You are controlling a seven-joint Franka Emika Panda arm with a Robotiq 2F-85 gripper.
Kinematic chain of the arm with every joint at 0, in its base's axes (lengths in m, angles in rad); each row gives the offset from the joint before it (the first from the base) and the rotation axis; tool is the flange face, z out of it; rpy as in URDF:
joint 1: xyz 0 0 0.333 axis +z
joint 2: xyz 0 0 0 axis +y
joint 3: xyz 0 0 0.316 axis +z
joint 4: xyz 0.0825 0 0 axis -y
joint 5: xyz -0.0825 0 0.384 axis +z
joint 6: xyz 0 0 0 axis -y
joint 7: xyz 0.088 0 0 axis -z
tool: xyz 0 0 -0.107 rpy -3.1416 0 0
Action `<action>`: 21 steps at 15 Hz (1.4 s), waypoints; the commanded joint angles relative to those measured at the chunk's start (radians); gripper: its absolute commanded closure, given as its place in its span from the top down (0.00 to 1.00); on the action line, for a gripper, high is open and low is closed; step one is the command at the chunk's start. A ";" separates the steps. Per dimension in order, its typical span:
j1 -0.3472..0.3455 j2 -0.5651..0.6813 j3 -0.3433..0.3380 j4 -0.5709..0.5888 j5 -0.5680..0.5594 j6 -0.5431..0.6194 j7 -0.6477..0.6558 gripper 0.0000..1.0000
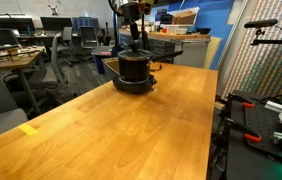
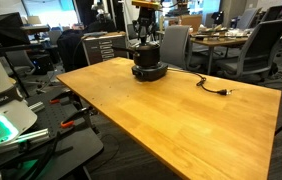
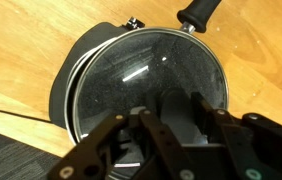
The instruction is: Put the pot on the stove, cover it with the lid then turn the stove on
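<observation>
Far end of the wooden desk [image 1: 101, 130]: the black pot [image 1: 133, 68] stands on the stove [image 1: 134, 87], the glass lid [image 3: 141, 70] seated on its rim and its long handle [image 3: 199, 14] jutting sideways. My gripper [image 3: 171, 106] hangs just over the lid's centre. Its fingers look slightly parted, and they clamp the lid's knob. A power cord [image 2: 206, 85] lies across the desk.

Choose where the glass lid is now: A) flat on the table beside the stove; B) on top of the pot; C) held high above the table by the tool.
B: in the wrist view the lid covers the pot, whose handle sticks out past its rim.
</observation>
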 commanded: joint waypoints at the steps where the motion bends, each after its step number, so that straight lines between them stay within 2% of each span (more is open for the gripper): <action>1: -0.026 0.023 0.015 0.080 0.035 -0.053 -0.031 0.15; 10: -0.028 0.063 0.014 0.185 0.028 -0.202 -0.071 0.15; 17: -0.019 0.183 0.025 0.316 0.023 -0.198 -0.099 0.15; 21: -0.026 0.209 0.024 0.373 0.026 -0.210 -0.101 0.15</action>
